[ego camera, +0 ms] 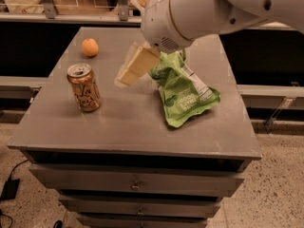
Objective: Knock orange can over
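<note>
The orange can [84,87] stands upright on the left part of the grey table [133,122], coppery with dark cursive lettering and a silver pull-tab top. My gripper [128,72] hangs from the big white arm above the middle of the table, its cream fingers pointing down and to the left. It is to the right of the can and a little beyond it, with a gap between them. It holds nothing that I can see.
A small round orange fruit [90,47] sits at the back left of the table. A green snack bag [183,91] lies right of centre, partly under the arm. The table has drawers below its front edge. A railing runs behind the table.
</note>
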Available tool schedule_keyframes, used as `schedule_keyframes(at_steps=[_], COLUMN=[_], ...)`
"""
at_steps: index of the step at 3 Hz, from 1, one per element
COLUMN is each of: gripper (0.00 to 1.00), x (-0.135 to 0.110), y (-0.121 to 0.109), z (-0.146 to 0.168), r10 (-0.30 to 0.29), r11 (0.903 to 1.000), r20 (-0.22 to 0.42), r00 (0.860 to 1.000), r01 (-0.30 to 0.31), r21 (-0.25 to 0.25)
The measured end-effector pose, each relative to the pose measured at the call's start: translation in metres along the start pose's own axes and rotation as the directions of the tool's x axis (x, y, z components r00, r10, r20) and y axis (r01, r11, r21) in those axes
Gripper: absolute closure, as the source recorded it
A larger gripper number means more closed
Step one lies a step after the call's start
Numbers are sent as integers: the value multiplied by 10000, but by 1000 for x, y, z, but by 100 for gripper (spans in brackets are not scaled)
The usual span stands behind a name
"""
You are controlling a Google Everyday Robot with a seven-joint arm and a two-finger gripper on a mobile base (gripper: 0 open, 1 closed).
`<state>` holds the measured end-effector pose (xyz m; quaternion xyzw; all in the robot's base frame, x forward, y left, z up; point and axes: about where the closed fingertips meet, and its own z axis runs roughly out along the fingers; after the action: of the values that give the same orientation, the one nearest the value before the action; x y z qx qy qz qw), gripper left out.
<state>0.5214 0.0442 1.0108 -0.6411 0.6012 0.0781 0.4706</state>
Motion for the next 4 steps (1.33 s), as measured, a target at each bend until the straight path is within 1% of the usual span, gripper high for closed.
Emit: schedule_keyframes(at_steps=[1,2,3,4], gripper=[0,0,0,0], x=[11,11,12,15], y=[8,15,19,27], z=[37,82,103,118], r10=[1307,2835,3366,3695], r11=[9911,9590,9410,9280], r20=[1124,2682,3329,3634], r00=[9850,9207,8809,8552], r01=[-1270,-2741,-3277,-3597], r21=[-392,-725,-842,-973])
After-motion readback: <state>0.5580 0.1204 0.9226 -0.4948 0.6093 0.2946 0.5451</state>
